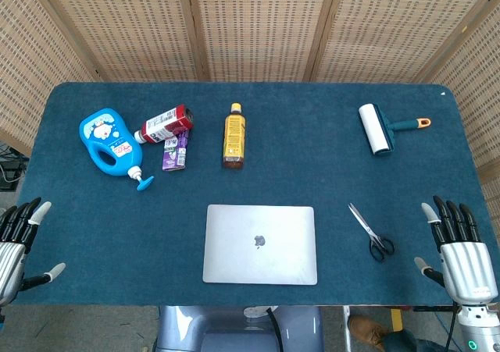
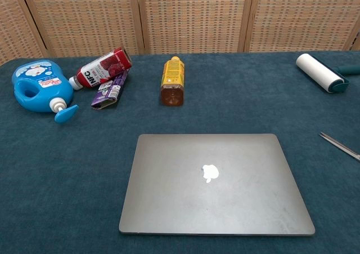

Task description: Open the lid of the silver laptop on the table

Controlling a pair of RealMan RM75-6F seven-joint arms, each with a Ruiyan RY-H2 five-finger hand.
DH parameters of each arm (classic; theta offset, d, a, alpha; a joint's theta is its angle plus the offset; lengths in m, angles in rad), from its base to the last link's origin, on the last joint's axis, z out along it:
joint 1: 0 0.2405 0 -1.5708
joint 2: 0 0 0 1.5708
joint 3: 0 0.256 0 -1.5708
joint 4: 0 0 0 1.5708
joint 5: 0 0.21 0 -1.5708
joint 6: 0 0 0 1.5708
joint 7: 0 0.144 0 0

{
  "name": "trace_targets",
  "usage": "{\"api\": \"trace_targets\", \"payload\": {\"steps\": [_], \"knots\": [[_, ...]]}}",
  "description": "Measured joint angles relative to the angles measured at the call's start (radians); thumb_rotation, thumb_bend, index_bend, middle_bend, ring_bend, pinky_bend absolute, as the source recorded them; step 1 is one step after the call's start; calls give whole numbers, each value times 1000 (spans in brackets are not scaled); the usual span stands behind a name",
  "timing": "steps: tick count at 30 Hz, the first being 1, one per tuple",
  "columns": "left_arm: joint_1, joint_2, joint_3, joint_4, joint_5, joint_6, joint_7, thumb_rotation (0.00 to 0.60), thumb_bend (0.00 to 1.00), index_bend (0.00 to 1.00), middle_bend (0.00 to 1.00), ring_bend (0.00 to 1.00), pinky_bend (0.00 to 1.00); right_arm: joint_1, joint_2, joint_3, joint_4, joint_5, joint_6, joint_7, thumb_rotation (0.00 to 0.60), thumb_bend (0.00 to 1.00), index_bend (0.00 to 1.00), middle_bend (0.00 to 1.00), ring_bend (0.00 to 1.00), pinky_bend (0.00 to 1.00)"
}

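**Closed laptop waiting between two idle hands**

A blue counter (image 1: 312, 157) is standing before woven screens. The left hand (image 1: 17, 243) is hovering at the left edge, fingers spread, holding nothing. The silver laptop (image 1: 260, 243) is lying closed at the near middle, long axis left-right, about equally far from both hands. The right hand (image 1: 461, 250) is hovering likewise, fingers spread.

Two cameras on the robot, one high and one low.
The head view looks steeply down on the whole desk (image 1: 328, 165) from the near edge; the chest view sits lower and nearer, facing the far screen. Both share the laptop (image 1: 260, 243) (image 2: 214, 183) and the far bottles.
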Motion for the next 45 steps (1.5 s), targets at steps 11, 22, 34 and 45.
{"api": "trace_targets", "payload": {"steps": [11,22,34,45], "knots": [[-11,-21,-15,5,-18,-16,25,600,0,0,0,0,0,51,-11,-19,-1,-47,-92,-49,600,0,0,0,0,0],[-41,-54,-47,5,-95,-66,85,600,0,0,0,0,0,319,-11,-41,-63,-152,-494,15,600,0,59,0,0,0],[-65,-69,-65,13,-159,-110,109,600,0,0,0,0,0,510,-213,-22,-98,-35,-807,-155,600,0,94,0,0,0],[-71,-67,-67,12,-177,-119,107,600,0,0,0,0,0,571,-361,-12,-93,133,-884,-322,600,19,114,15,0,0]]}}
